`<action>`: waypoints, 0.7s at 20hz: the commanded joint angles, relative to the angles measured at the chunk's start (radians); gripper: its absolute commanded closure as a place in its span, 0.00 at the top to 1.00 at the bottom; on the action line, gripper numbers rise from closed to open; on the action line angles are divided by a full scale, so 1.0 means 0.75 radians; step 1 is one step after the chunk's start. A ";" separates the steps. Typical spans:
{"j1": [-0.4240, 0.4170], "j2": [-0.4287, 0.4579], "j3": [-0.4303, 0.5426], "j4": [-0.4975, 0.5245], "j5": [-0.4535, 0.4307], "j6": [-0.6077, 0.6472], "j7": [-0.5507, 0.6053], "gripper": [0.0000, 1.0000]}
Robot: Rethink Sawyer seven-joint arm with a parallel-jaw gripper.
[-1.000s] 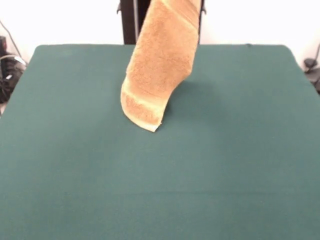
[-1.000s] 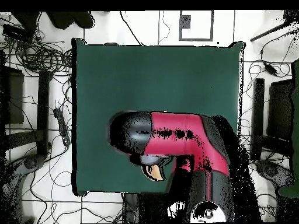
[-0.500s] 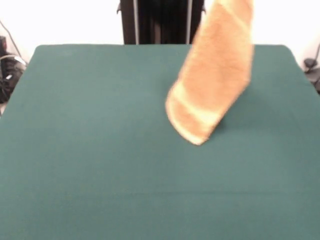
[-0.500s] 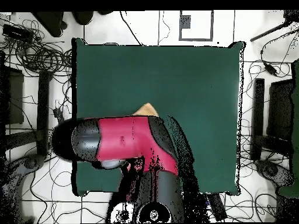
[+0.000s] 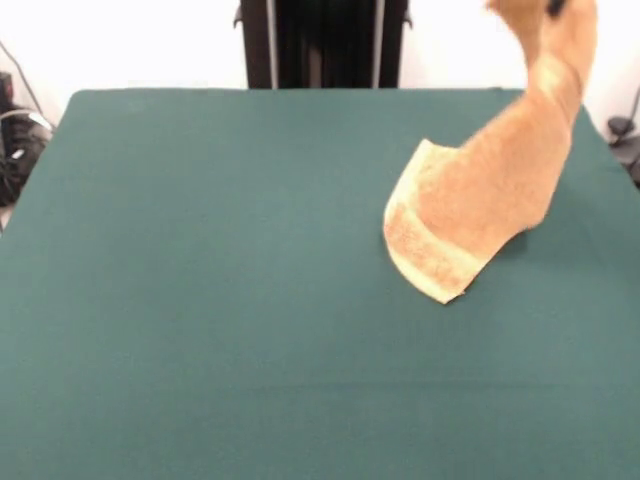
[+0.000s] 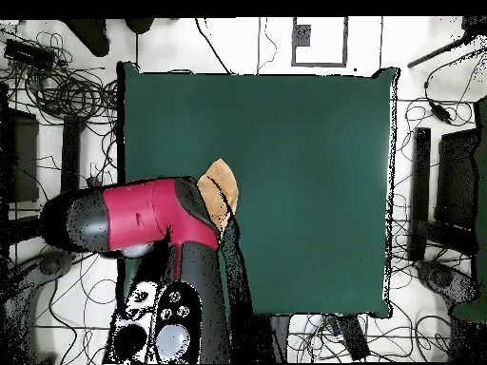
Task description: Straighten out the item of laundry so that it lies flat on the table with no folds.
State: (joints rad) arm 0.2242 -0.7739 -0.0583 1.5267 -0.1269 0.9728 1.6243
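Note:
The item of laundry (image 5: pixel 480 200), an orange-tan terry towel, hangs slanting down from the top right corner of the front view. Its lower end, with the paler band (image 5: pixel 430 255), reaches down to the green table (image 5: pixel 200 300) on the right side. Only a dark tip of my gripper (image 5: pixel 552 6) shows at the top edge, shut on the towel's upper end. In the overhead view the red and black arm (image 6: pixel 133 219) hides the gripper. There a corner of the towel (image 6: pixel 224 182) pokes out beside the arm, over the table (image 6: pixel 304 143).
The towel hangs close to the table's right edge (image 5: pixel 600 130) in the front view. A black column (image 5: pixel 325 40) stands behind the far edge. Cables (image 6: pixel 57 86) and dark equipment (image 6: pixel 457 190) lie on the floor around the table.
The arm has swung the hanging towel from the middle of the far side to the right in the front view. The towel's lower end has come down towards the cloth.

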 commanded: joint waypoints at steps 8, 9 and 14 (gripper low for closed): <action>0.310 0.703 -0.086 -0.503 0.199 -0.216 0.845 0.00; 0.332 0.731 -0.100 -0.544 0.217 -0.212 0.864 0.00; 0.404 0.840 -0.114 -0.788 0.262 -0.062 0.905 0.00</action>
State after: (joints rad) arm 0.4536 -0.3062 -0.1341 1.1697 -0.0205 0.8445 1.8934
